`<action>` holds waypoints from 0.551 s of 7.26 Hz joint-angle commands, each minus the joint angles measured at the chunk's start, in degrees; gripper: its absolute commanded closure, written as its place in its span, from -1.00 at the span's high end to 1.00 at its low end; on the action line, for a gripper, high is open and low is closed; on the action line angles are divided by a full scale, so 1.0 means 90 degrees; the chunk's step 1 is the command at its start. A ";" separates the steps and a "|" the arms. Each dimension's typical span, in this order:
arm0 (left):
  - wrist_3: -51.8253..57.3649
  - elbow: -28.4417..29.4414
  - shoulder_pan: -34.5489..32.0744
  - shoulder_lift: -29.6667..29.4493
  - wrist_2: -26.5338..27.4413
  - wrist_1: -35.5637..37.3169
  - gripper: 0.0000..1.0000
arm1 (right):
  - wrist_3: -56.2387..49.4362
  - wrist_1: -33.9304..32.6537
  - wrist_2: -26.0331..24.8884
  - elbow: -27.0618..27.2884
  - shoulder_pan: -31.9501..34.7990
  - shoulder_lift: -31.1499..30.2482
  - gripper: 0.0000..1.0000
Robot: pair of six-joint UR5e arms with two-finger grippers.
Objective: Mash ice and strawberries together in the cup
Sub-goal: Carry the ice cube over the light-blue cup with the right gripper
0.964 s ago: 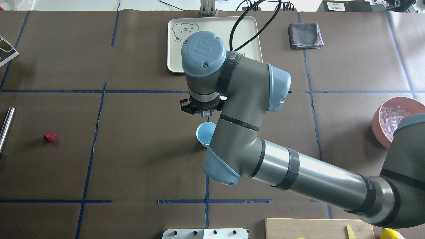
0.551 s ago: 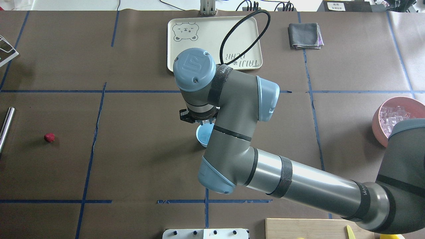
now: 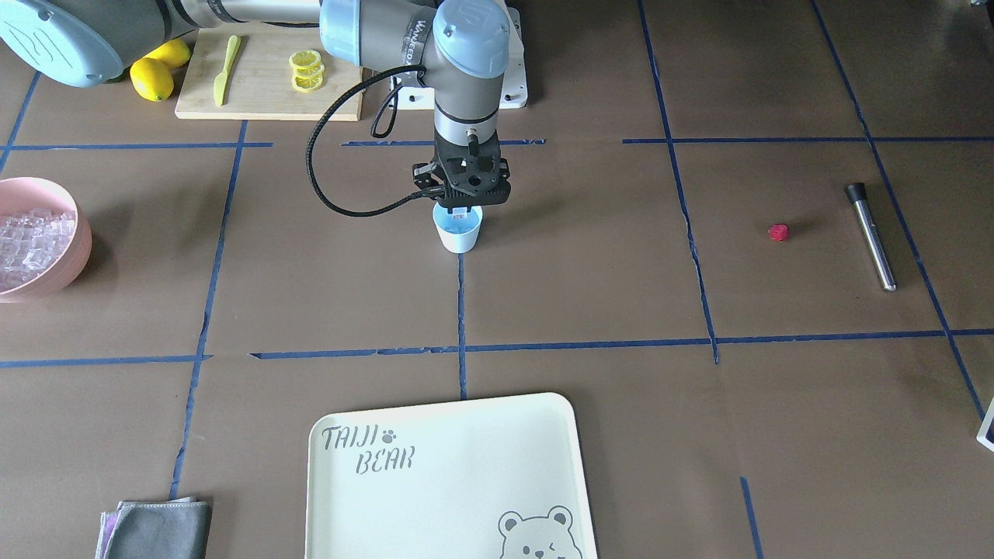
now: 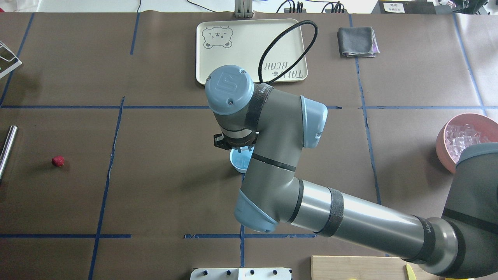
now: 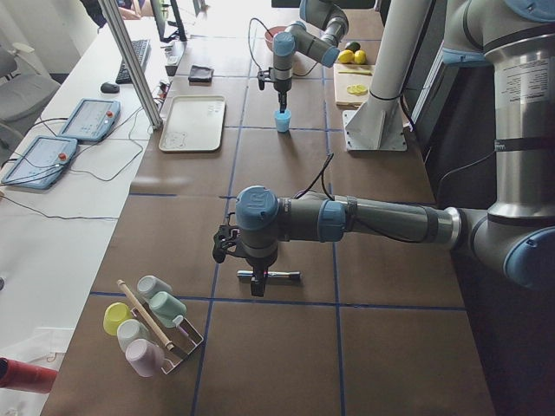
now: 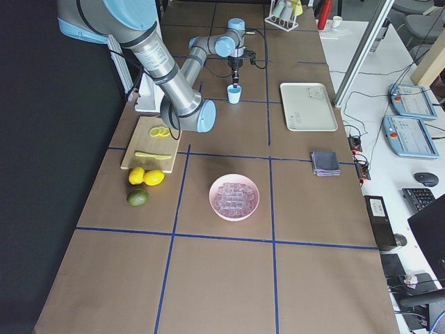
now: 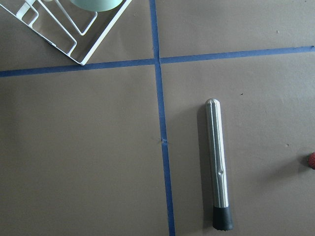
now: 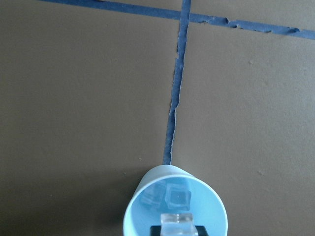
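Moved since a second ago: the right arm's wrist has come down and a little toward the robot, so the right gripper (image 3: 460, 211) now stands lower over the small tapered cup, white outside and light blue inside (image 3: 458, 235); the cream bear-printed tray's lettering is in view.

Surface: brown table covering (image 3: 582, 264) divided by blue tape lines; cup upright near the centre, at the end of a tape line; pink bowl (image 3: 70, 264) heaped with small clear ice cubes (image 3: 27, 244) at the robot's right end; folded grey cloth (image 3: 155, 528) near the tray; wooden cutting board (image 3: 264, 93) with lemon slices (image 3: 307, 70) by the robot's base; tiny red bumpy strawberry (image 3: 778, 232) on the covering, well apart from the cup and near a steel muddler with a black tip (image 3: 871, 237).

Room: white desk with teach pendants (image 5: 87, 120) along the table's far side.

Right jaws narrow, gripping one ice cube (image 8: 177, 222) over the cup's mouth; two more cubes lie inside; left gripper (image 5: 254, 286) hangs over the muddler, and I cannot tell how its jaws stand.

Strawberry, bowl and cloth are unmoved.
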 commanded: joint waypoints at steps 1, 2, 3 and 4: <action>0.0007 0.0003 0.0007 0.0002 0.0000 0.0000 1.00 | 0.0312 0.0038 -0.0022 0.0045 -0.0070 -0.0098 0.98; -0.0003 0.0003 0.0007 0.0002 0.0000 0.0000 1.00 | 0.0331 0.0038 -0.0022 0.0045 -0.0070 -0.0098 0.98; 0.0007 0.0003 0.0007 0.0021 0.0000 -0.0019 1.00 | 0.0331 0.0038 -0.0012 0.0084 -0.0070 -0.0078 0.98; -0.0003 0.0003 0.0007 0.0021 0.0000 -0.0038 1.00 | 0.0312 0.0018 0.0027 0.0326 -0.0070 -0.0078 0.98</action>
